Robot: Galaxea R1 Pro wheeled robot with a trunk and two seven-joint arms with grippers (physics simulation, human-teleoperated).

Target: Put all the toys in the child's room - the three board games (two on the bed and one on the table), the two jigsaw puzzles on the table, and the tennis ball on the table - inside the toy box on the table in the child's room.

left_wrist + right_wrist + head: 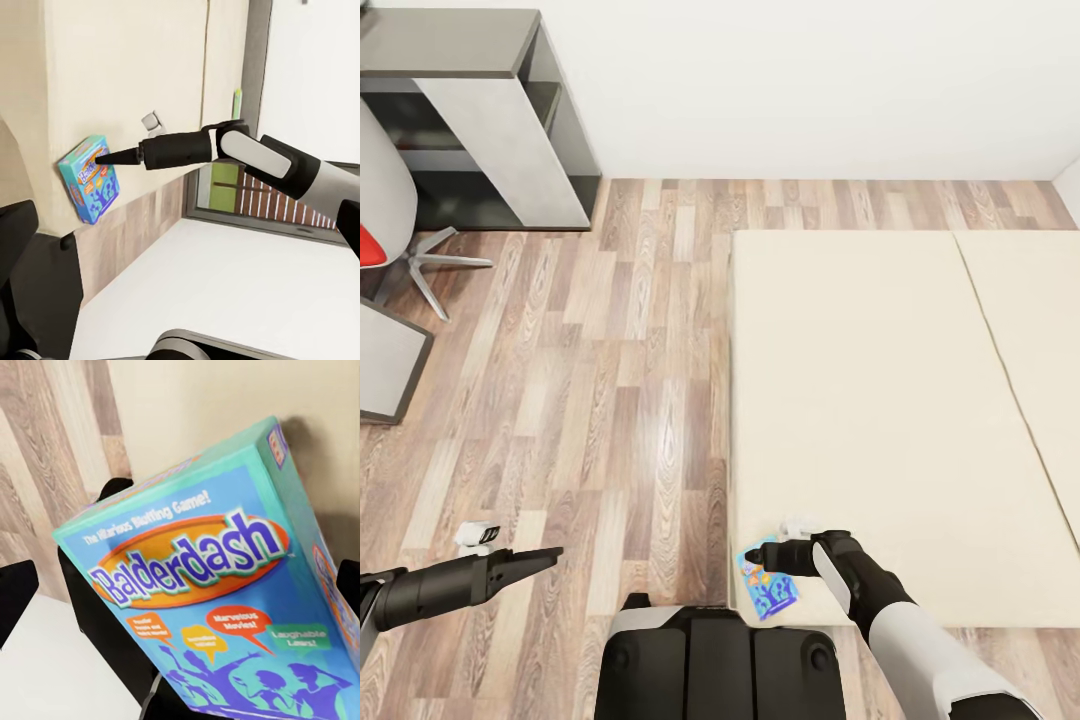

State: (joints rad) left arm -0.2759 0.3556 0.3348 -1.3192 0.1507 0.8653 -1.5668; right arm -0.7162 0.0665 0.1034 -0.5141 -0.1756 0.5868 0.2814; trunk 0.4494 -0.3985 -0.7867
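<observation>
**Blue board game at the bed's corner, right arm reaching in**

The right end effector (768, 556) is at the near left corner of the bed (880, 400), its dark fingers pointing at the blue board game (767, 586). The box fills the right wrist view (217, 585), with my dark base (105, 585) behind its left edge, and the left wrist view shows the fingertip in front of the box's title. Whether the fingers are clamped on the box or just beside it, I cannot tell. The box lies at the mattress edge, tilted.

The left end effector (545, 556) hangs over the floor, well apart from the bed, with nothing in it; how far open it is I cannot tell.

The step in hand looks like picking up the first game from the bed. The next move calls for a firm grip across the thin box, a lift clear of the mattress, then a drive to the toy box.

Further out, a dark grey cabinet (470, 100) stands against the white wall (810, 80), with a chair (390, 220) beside it.
</observation>
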